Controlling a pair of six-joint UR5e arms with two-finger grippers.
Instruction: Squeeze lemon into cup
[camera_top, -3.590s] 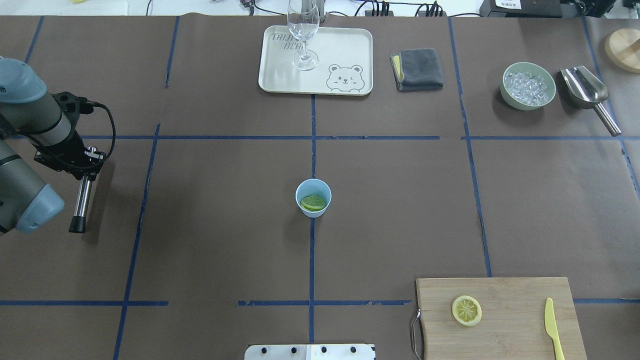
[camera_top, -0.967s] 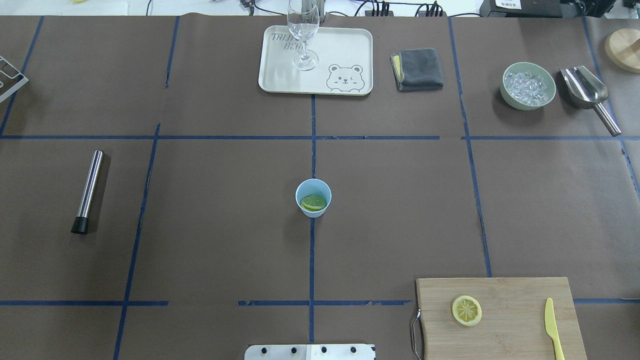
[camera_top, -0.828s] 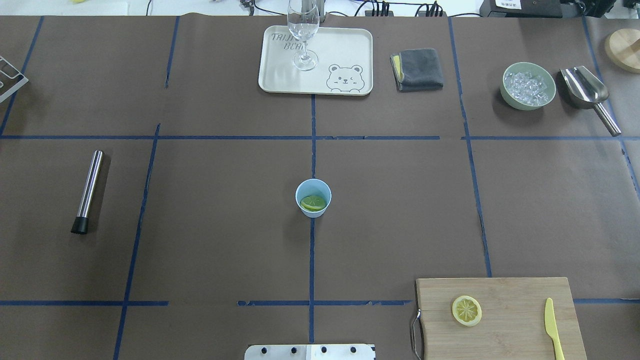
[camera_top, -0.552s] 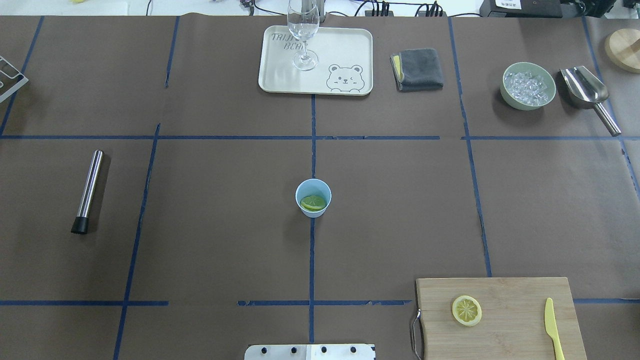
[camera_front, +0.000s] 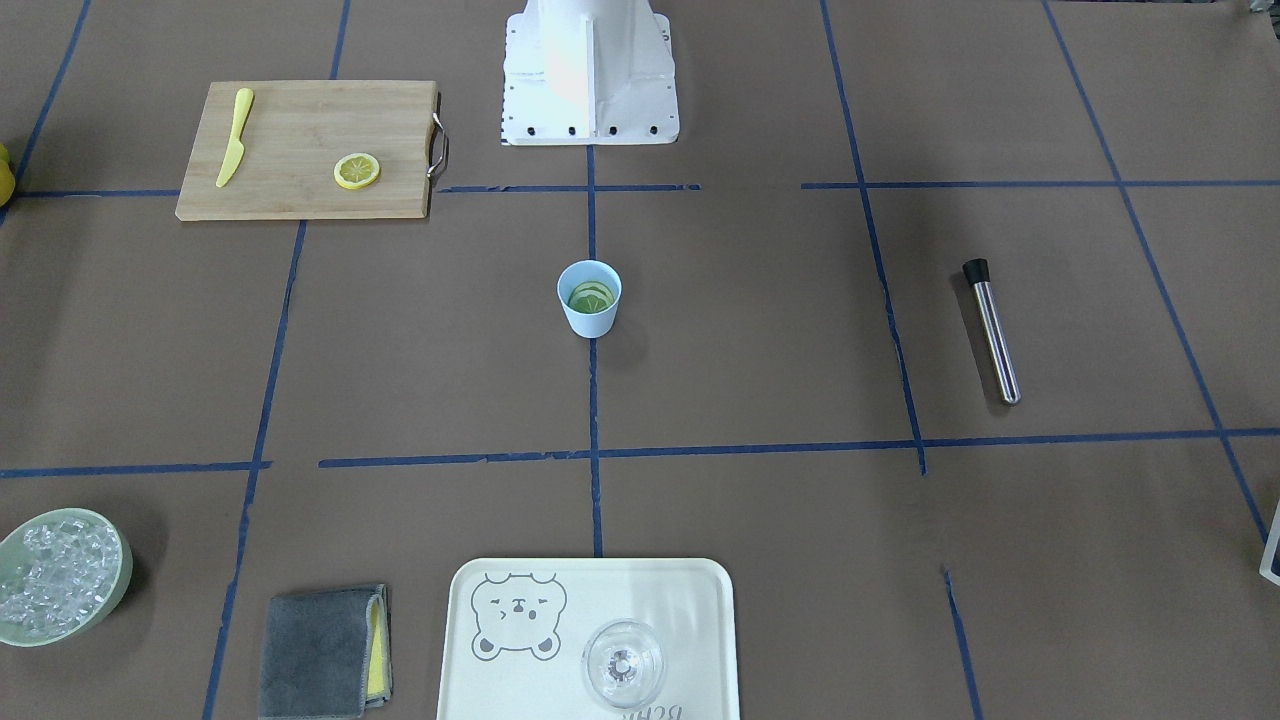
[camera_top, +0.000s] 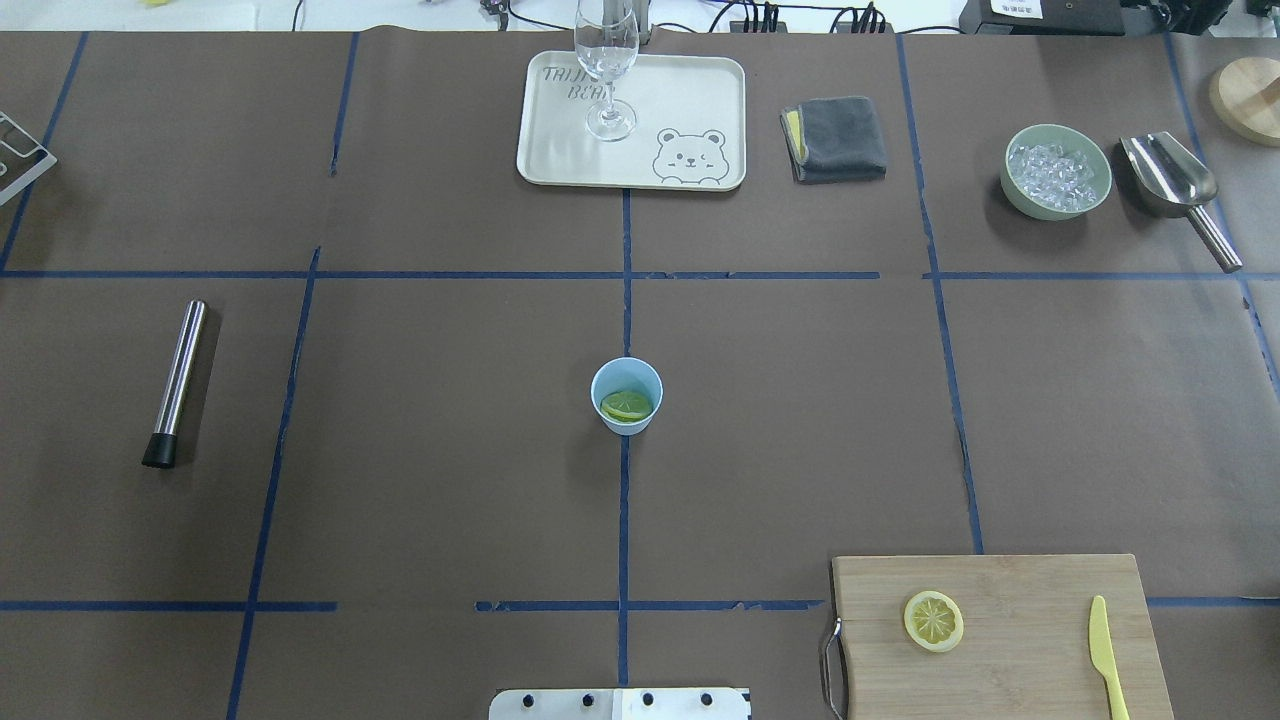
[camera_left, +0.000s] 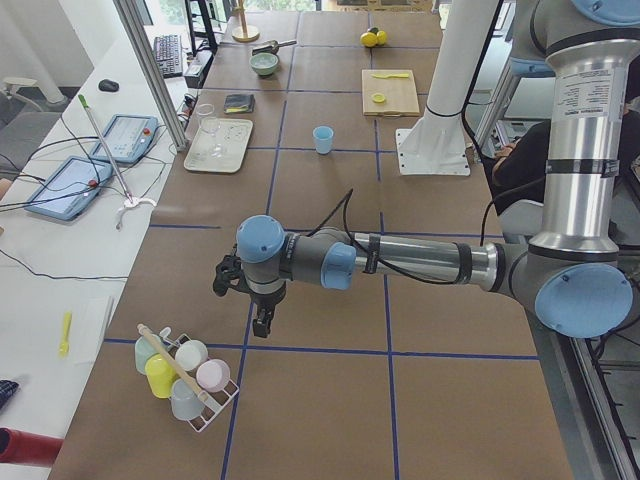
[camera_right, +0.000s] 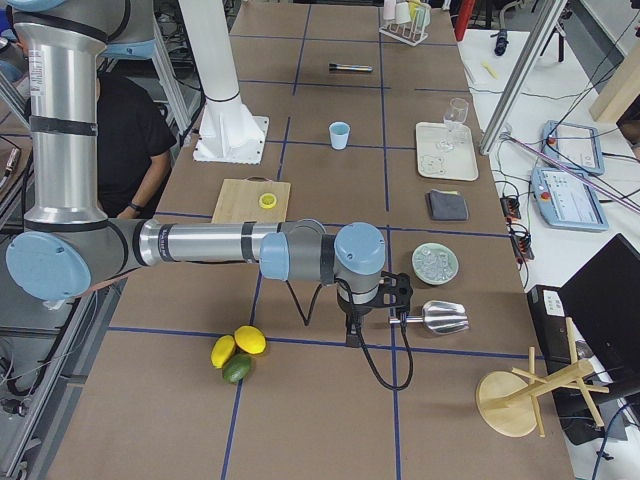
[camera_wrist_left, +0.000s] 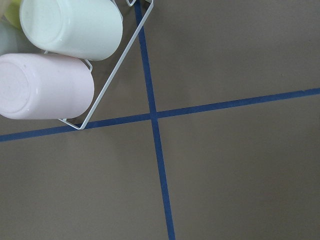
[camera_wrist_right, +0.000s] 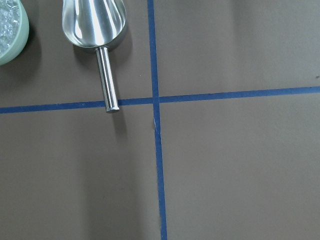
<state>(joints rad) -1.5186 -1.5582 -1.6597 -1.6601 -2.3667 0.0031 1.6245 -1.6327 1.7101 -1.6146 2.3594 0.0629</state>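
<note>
The light-blue cup (camera_top: 627, 372) stands at the table's middle, also in the front view (camera_front: 589, 312). A lime slice (camera_top: 627, 405) lies inside it, tilted. A lemon slice (camera_top: 934, 621) lies on the wooden cutting board (camera_top: 1040, 590). Neither gripper is in the overhead or front view. The left gripper (camera_left: 262, 325) hangs over the table's left end by a cup rack, far from the cup. The right gripper (camera_right: 357, 322) hangs at the right end by the scoop. Both are open.
A steel muddler (camera_top: 176, 381) lies at the left. A tray (camera_top: 700, 100) with a wine glass (camera_top: 606, 60), a grey cloth (camera_top: 835, 138), a green bowl of ice (camera_top: 1057, 170) and a scoop (camera_top: 1170, 175) line the far edge. A yellow knife (camera_top: 1105, 655) lies on the board.
The left arm, which was at the muddler 3.6 s ago, has left the overhead view; the muddler lies on the table. Nothing on the table moved over the last second.
</note>
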